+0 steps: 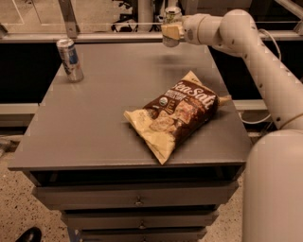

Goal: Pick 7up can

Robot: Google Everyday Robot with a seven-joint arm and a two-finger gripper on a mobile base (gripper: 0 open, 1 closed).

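Observation:
The 7up can is a small pale green-and-white can with a silver top rim. It is at the far edge of the grey table, near the back right. My gripper reaches in from the right and is shut on the can's lower part. It holds the can upright, a little above the tabletop. The gripper hides the lower body of the can.
A silver can with a blue label stands at the table's back left. A brown and tan Sea Salt chip bag lies at centre right. Drawers are below the front edge. A rail runs behind the table.

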